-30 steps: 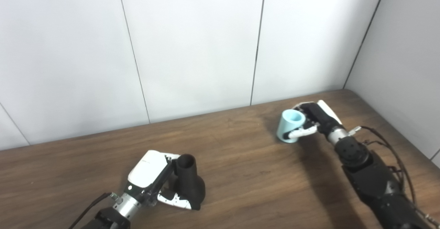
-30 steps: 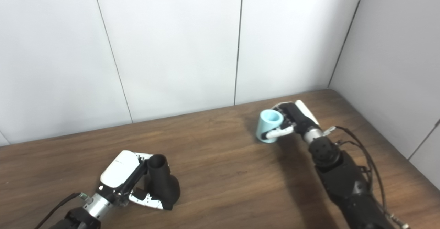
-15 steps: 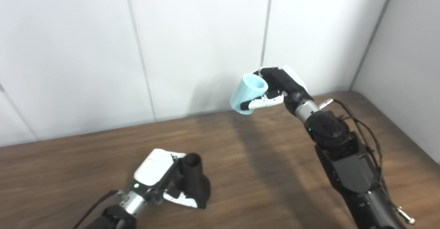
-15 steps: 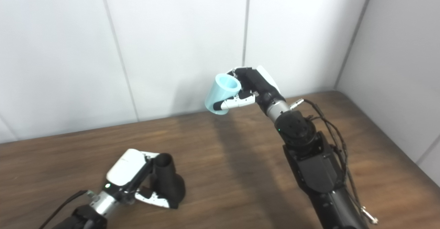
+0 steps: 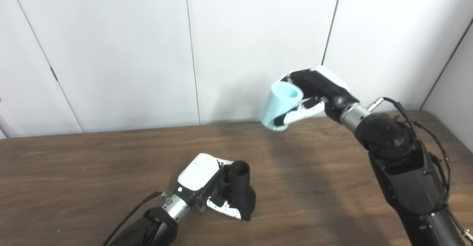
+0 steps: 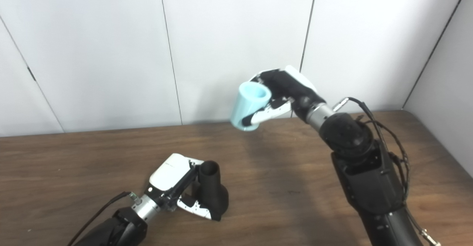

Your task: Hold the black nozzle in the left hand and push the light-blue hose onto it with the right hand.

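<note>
The black nozzle (image 5: 239,190) stands upright on the wooden table (image 5: 92,172), its round opening facing up and its wider base on the wood. My left hand (image 5: 207,187) is shut on it, fingers wrapped around its lower part. The light-blue hose (image 5: 280,106), a short wide tube, is held in the air above the table, up and to the right of the nozzle, tilted with its open top toward the camera. My right hand (image 5: 314,94) is shut on the hose from the right side. Both also show in the right eye view: nozzle (image 6: 211,189), hose (image 6: 251,106).
White wall panels (image 5: 258,35) rise right behind the table's far edge, close behind the raised hose. A side wall (image 5: 458,91) closes the right. My right forearm (image 5: 402,168) with loose cables crosses the table's right part.
My right hand lifted the hose off the table and carried it up and left over the last second. The camera also panned left. The left hand stays on the nozzle.
</note>
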Controlling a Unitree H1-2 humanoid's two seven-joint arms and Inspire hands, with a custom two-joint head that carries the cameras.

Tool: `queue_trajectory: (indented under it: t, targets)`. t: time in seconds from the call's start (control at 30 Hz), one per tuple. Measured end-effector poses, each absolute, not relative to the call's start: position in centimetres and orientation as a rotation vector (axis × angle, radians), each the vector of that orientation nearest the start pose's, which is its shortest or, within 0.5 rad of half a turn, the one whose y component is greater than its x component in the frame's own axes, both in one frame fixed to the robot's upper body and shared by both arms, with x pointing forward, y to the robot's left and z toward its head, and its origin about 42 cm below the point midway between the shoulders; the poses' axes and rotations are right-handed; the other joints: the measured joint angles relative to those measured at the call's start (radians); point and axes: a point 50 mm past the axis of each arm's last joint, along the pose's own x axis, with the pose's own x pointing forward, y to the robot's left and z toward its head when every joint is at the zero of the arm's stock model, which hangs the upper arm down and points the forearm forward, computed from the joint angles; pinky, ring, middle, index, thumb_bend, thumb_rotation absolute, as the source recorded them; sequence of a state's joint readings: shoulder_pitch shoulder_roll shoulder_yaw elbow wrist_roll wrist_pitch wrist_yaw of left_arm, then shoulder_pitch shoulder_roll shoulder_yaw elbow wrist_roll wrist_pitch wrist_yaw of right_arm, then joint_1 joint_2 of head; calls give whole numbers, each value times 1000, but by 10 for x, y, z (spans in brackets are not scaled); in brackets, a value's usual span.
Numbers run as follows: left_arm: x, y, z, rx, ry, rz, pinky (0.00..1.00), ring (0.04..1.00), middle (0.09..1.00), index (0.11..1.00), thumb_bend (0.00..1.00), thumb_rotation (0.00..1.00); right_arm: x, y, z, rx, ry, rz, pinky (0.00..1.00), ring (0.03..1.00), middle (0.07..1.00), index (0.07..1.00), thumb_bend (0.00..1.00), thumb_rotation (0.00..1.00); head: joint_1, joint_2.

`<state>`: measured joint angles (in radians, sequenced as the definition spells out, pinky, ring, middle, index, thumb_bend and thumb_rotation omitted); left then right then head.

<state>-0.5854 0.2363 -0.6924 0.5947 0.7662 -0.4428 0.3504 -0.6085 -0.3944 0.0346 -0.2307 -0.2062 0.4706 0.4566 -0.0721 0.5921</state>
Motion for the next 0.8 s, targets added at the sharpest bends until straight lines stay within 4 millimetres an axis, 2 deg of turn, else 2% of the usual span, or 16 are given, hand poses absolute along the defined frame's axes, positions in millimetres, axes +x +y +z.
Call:
queue_trajectory:
  t: [0.2,0.53,0.8]
  targets:
    - [405,111,120,1072,-699,-617,320,437,405,509,521,0,404,-227,342,-591,-255,405,249,314,424,505,527,0,11,15]
    - [404,107,119,1072,-699,-619,300,412,400,506,520,0,398,-212,337,-642,-179,436,264,334,426,508,526,0,21,25]
    - [404,107,119,1072,-699,-620,296,406,401,505,521,0,396,-217,332,-656,-123,456,245,312,415,511,524,0,21,37]
